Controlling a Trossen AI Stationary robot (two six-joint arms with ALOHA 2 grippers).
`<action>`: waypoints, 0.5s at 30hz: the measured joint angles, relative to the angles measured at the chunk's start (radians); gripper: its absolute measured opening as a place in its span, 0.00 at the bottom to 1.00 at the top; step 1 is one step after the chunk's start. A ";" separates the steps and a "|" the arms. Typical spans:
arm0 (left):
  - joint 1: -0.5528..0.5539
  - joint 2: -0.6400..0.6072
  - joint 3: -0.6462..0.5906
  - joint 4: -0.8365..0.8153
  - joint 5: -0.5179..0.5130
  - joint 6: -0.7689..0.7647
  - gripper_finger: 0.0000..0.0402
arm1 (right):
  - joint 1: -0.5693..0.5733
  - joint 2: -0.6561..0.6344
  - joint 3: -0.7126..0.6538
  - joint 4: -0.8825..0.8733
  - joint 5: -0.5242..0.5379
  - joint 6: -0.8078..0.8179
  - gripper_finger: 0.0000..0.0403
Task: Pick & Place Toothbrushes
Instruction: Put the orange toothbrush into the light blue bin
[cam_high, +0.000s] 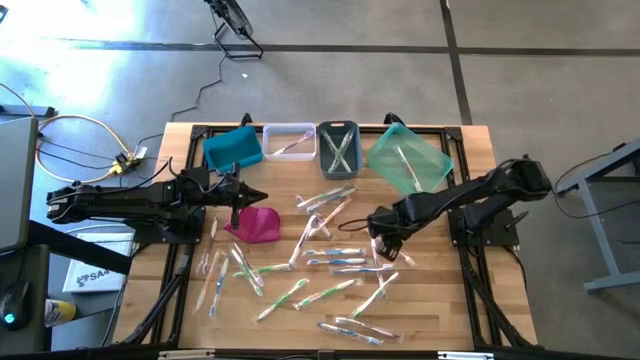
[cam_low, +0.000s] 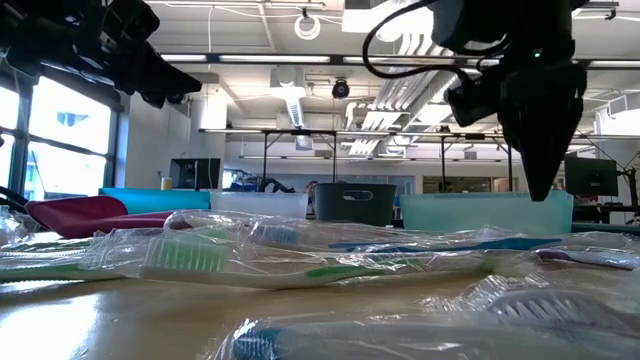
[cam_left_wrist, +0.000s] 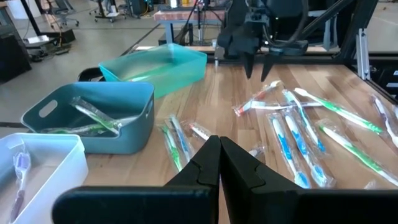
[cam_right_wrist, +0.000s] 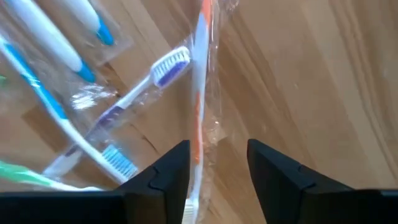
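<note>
Right gripper (cam_right_wrist: 217, 177) is down low over the wooden table (cam_high: 440, 310), dark fingers spread, straddling a wrapped orange-and-white toothbrush (cam_right_wrist: 198, 99) lying flat among the scattered clear-wrapped toothbrushes (cam_high: 330, 262). Nothing pinched. Left gripper (cam_left_wrist: 219, 163) hangs by the magenta pouch (cam_high: 256, 224), fingers pressed together, empty.

Glossy plastic-wrapped toothbrushes (cam_high: 330, 262) on smooth wooden table (cam_high: 440, 310).
</note>
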 joint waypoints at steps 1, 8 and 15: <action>0.000 0.000 0.000 -0.007 0.000 0.000 0.01 | 0.006 0.013 0.000 0.003 0.000 0.000 0.38; 0.000 0.000 0.000 -0.056 0.000 0.000 0.01 | 0.045 0.088 0.000 0.085 0.002 0.000 0.36; 0.000 0.000 0.000 -0.066 0.000 0.000 0.01 | 0.060 0.129 0.000 0.091 0.049 0.007 0.36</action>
